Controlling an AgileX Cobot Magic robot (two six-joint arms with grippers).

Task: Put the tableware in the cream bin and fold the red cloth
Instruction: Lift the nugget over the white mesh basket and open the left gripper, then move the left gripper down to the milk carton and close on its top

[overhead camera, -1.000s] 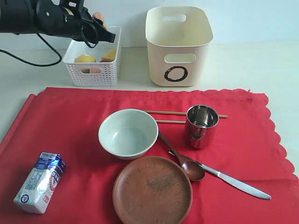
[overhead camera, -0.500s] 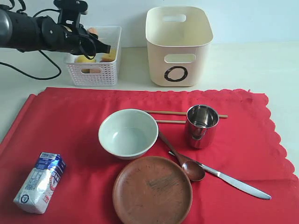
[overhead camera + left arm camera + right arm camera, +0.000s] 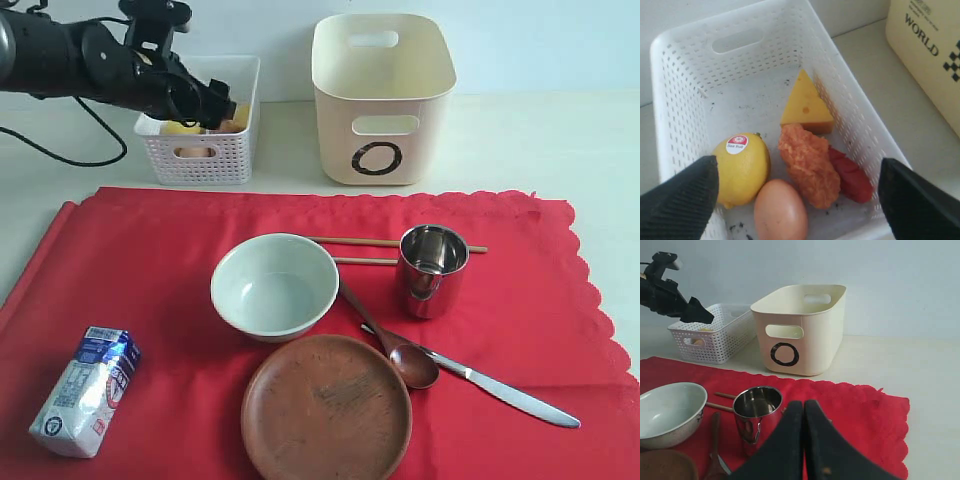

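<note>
Now left claw (image 3: 797, 171) opened, above white basket (image 3: 680, 100)

Counter (image 3: 560, 140): cloth (image 3: 150, 270) front; behind it basket (image 3: 200, 160) L, bin (image 3: 383, 100) R. On cloth: bowl (image 3: 274, 286) ctr; plate (image 3: 326, 407) before bowl; cup (image 3: 433, 270) R of bowl; chopsticks (image 3: 360, 242) behind bowl & cup; spoon (image 3: 400, 355), knife (image 3: 500, 390) R of plate; carton (image 3: 85, 390) front L. In basket: lemon (image 3: 742, 167), egg (image 3: 781, 211), cheese (image 3: 805, 105).

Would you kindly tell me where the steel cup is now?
In the exterior view, the steel cup stands upright on the red cloth, right of the bowl, beside the chopsticks, with the cream bin behind it.
</note>
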